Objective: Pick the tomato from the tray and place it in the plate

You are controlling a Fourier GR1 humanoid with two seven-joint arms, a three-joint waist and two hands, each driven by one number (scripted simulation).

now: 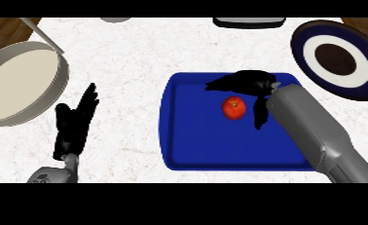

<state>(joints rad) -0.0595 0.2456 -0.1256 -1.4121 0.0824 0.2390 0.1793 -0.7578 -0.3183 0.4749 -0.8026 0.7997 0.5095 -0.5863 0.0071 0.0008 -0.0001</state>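
Tomato [234,107]: red, lying on the blue tray [201,146], near the tray's middle. Right hand [248,84]: over the tray, just above and right of the tomato, fingers spread and arched around it; contact seemingly not made, though the hand hides part of the gap. Plate [310,53]: dark blue with white ring, beyond the tray's upper right corner. Left hand [74,121]: left of the tray, fingers straight, resting. Pale bowl [59,80]: farther left of the tray.
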